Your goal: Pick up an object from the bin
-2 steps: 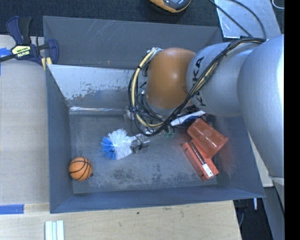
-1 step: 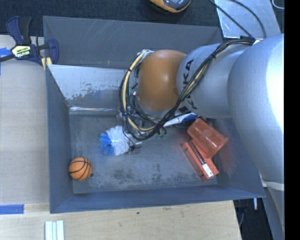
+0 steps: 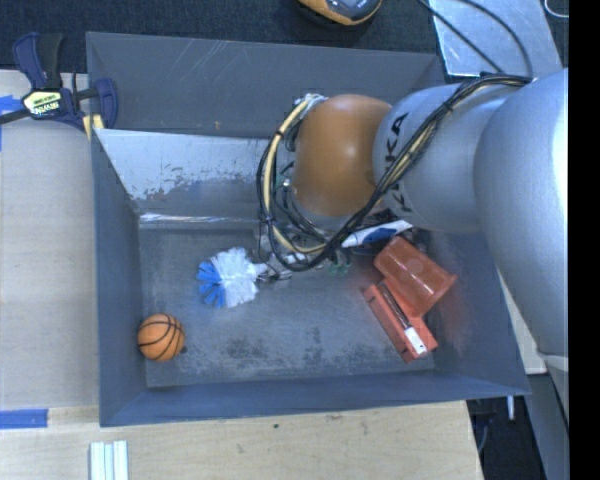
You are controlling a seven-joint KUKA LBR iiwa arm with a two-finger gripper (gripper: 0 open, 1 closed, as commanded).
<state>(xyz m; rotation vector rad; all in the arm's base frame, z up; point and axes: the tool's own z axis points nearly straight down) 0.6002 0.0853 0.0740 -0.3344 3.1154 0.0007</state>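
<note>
- The gripper (image 3: 272,266) was low in the bin (image 3: 115,268), just beside a blue-and-white brush (image 3: 227,278) lying mid-floor.
- Whether it was open or closed could not be told.
- Nothing looked lifted; the pick seemed not yet done.
</note>
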